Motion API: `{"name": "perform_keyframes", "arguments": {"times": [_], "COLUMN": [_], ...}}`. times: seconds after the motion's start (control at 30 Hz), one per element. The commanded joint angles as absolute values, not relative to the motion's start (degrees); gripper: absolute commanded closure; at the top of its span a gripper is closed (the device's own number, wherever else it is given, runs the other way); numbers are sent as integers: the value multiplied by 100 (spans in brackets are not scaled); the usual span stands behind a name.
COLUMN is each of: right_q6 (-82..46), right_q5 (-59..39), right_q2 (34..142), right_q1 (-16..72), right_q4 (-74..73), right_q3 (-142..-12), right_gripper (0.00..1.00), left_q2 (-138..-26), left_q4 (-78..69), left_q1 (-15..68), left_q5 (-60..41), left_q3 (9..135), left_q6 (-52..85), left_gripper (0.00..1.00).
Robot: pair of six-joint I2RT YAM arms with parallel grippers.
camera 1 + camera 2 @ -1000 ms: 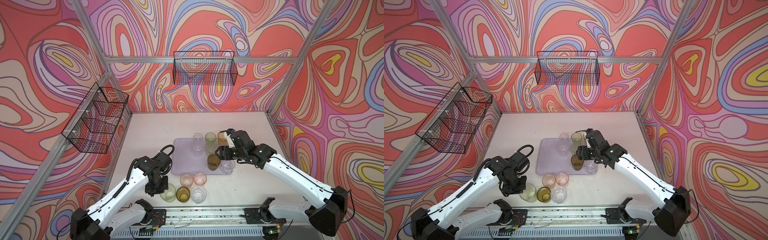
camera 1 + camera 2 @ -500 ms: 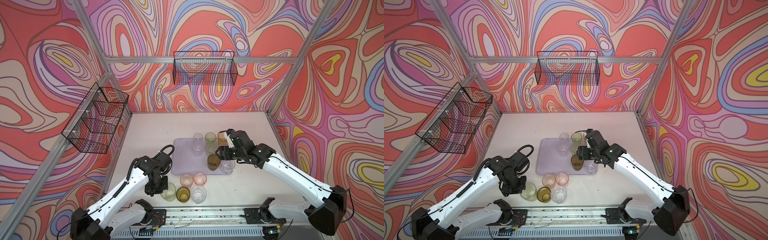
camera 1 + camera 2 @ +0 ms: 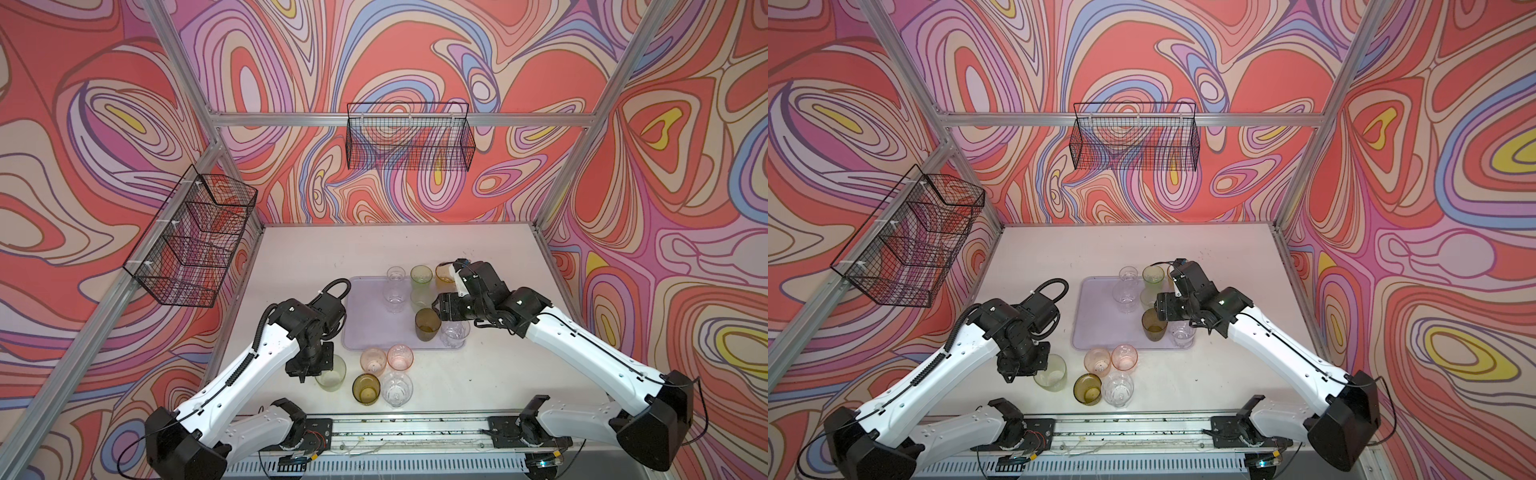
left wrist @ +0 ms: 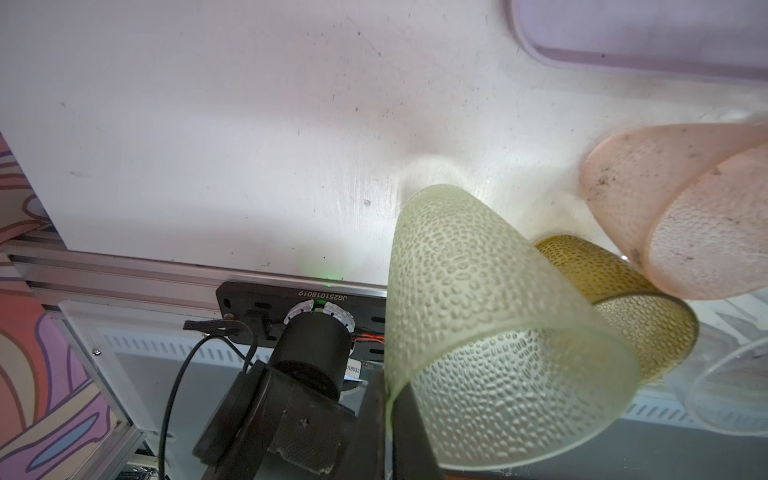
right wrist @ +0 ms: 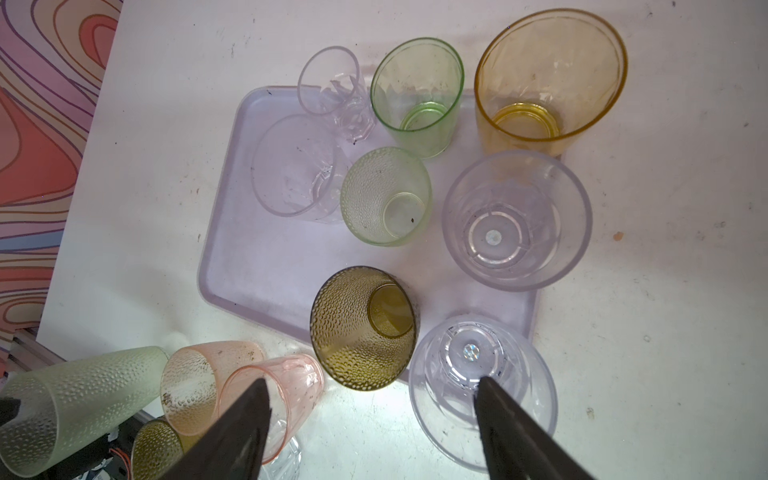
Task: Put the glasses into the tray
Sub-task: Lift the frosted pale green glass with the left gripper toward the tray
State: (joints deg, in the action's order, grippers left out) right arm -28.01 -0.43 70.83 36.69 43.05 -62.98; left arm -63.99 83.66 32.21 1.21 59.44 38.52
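At 7 o'clock from the tray, a pale green glass is seen held just above the desk. Its rim is pinched by the jaws of the left gripper, which are pressed together on the wall. Four more glasses are found loose on the desk. Two pink glasses are set touching each other just outside the tray's 6 o'clock rim. At 6 o'clock from those, an olive glass is placed just beside a clear glass.

Eight glasses are counted upright at the tray. Along its 12 o'clock rim a faceted glass, a green glass and an amber glass are ranged. Whether the amber base is wholly inside the rim cannot be told. Across the middle, a plain glass, a dimpled glass and a big clear glass are noted. The big clear glass is hidden under the right arm in both top views. Toward the 5 o'clock corner, a brown glass and a corner glass are set just beside each other.

The right gripper is held above those last two, and its jaws are seen spread wide apart.
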Motion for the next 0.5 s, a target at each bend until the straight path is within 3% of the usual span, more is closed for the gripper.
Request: {"name": "perform_keyframes", "arguments": {"times": [0.0,0.47], "right_q6": [-2811,-2976], "right_q5": [86,369], "right_q2": [7013,6951], "right_q1": [3658,3661], "right_q4": [4395,4592], "right_q3": [-6313,-6376], "right_gripper": [20,19], "left_q2": [-6531,-7215], "left_q4": [8699,8213], "left_q1": [3198,2552], "left_q5": [582,617], "left_q3": [6263,7392], "left_q6": [3663,2733], "left_gripper": [97,98]}}
